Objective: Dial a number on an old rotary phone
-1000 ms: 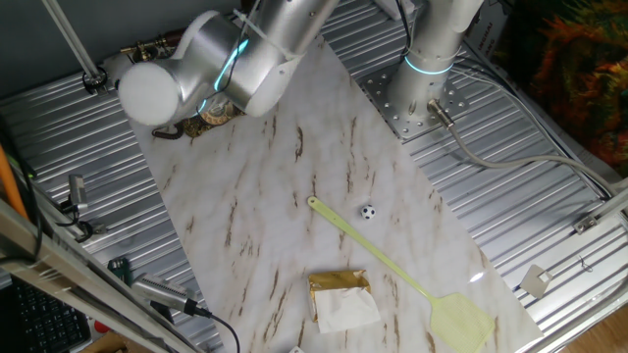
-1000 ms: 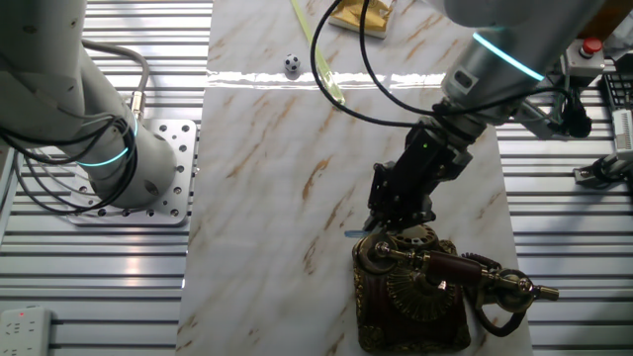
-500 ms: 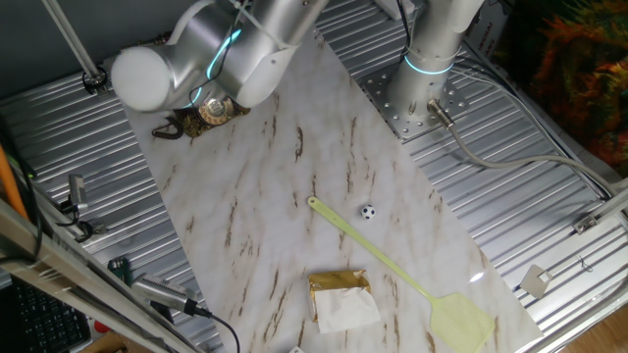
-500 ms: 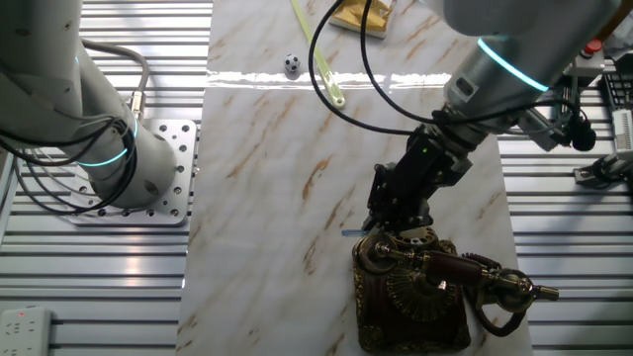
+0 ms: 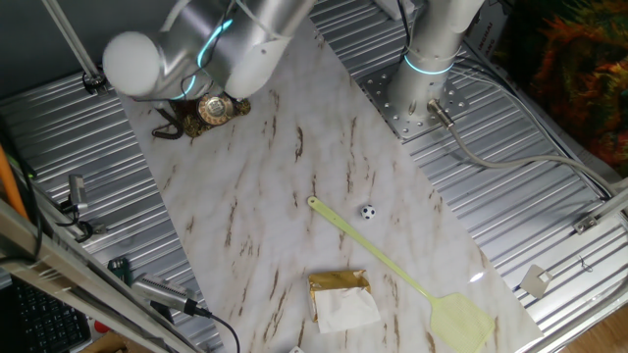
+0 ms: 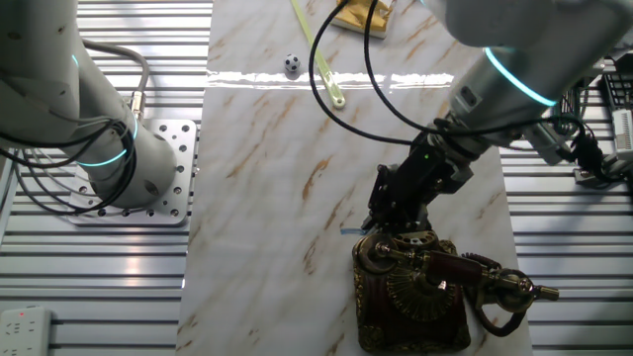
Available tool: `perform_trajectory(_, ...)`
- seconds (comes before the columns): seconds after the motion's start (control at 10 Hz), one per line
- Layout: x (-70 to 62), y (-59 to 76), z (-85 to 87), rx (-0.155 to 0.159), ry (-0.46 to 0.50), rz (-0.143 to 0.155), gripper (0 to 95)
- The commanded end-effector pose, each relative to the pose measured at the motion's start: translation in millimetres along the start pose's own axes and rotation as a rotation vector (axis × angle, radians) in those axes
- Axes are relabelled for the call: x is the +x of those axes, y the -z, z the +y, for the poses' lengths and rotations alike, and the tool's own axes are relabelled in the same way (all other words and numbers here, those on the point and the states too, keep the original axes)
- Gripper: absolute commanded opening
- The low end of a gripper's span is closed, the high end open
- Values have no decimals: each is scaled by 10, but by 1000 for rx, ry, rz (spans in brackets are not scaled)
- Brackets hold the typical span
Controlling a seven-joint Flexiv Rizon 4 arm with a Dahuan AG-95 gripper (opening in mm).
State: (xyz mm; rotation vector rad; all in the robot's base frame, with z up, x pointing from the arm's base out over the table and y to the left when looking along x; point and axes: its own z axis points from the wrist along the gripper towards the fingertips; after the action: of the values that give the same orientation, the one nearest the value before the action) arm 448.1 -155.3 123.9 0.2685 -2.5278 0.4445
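Observation:
The old rotary phone [image 6: 410,297] stands at the near end of the marble board, dark brown with brass trim. Its ornate handset [image 6: 450,267] lies across the cradle. My black gripper [image 6: 393,223] points down at the phone's far edge, right over the dial, and its fingertips blend into the dark metal there. A small blue tip sticks out to its left. In one fixed view the arm hides the gripper; only the round brass dial [image 5: 214,108] and the dark cord [image 5: 167,130] show below the wrist.
A yellow fly swatter [image 5: 392,265], a small black-and-white ball [image 5: 367,211] and a gold packet with white paper [image 5: 341,297] lie further along the board. The arm's base [image 5: 422,88] is bolted beside the board on the ribbed metal table.
The arm's wrist has swung up and to the left in one fixed view, uncovering the brass dial. The gripper has stayed at the dial while the forearm shifted sideways.

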Motion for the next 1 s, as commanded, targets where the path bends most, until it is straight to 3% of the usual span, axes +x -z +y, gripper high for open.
perform_trajectory(0.1,-14,3,3,-41,-16,-5,0)
perform_trajectory(0.8,-24,0,8,-146,-56,-17,0)
perform_trajectory(1.0,-33,-2,14,-162,-64,-19,0)
